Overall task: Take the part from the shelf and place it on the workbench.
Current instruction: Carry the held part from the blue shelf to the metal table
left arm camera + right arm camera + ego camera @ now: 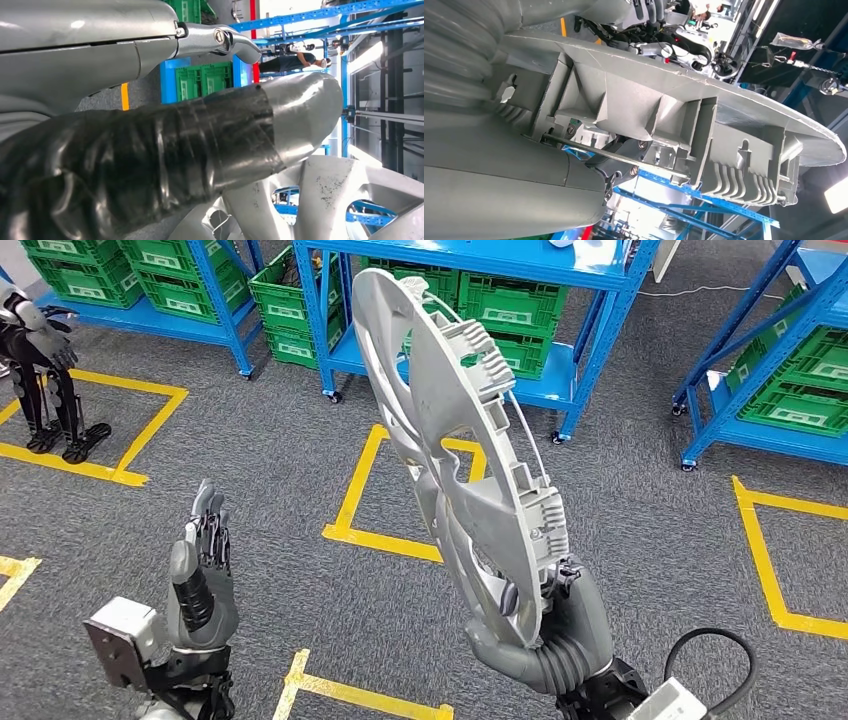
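Silver-grey plastic wheel cover (455, 440), front side facing the head camera, with ribs and wire retaining ring behind the rim, held upright on edge above the floor. Right hand (560, 625) clamped on its lower rim, fingers wrapped round the edge; the right wrist view shows the same rim and clip ribs (684, 130) close against the hand.

Left hand (200, 570) raised beside the part but apart from it, fingers spread, holding nothing. In the left wrist view the thumb (200, 145) looms large with the cover's spokes just past it; no contact that I can make out.

Progress, as judged: pick from the shelf looks done, since the part is off any shelf and carried in the air. Placing remains. No workbench or tabletop is in sight, so the robot likely has to turn or walk to it first, then lower and release.

Surface and room: dark grey carpeted floor (640, 540) marked with yellow tape squares (352, 502). Blue steel shelving (590, 350) ahead and to both sides, lower tiers stacked with green crates (500, 310). Another dark robot's hand and legs (45, 390) stand at the far left inside a taped square. A black cable (715, 660) loops near the right forearm.
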### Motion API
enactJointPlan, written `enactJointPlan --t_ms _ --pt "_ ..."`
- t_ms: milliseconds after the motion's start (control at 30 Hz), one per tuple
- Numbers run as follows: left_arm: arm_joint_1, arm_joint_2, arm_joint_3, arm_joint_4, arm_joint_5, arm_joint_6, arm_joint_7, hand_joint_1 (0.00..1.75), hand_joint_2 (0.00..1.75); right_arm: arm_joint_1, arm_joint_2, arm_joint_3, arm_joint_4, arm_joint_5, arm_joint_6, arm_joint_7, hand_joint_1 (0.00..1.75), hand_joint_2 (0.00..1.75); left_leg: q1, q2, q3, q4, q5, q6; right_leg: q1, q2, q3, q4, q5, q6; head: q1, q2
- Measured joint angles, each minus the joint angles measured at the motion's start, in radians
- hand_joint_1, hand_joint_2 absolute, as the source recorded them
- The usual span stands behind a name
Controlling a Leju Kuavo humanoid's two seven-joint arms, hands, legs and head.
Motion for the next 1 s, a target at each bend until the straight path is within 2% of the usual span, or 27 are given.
enactJointPlan --t_ms 1000 --pt "0.000 -0.002 -0.001 0.000 0.001 0.001 -0.007 0.00 0.00 0.013 0.000 0.000 0.000 0.011 -0.011 -0.043 1.75 1.75 0.001 0.000 0.001 -0.003 0.003 -0.003 0.001 0.000 -0.001 0.000 0.001 0.001 0.000 0.000"
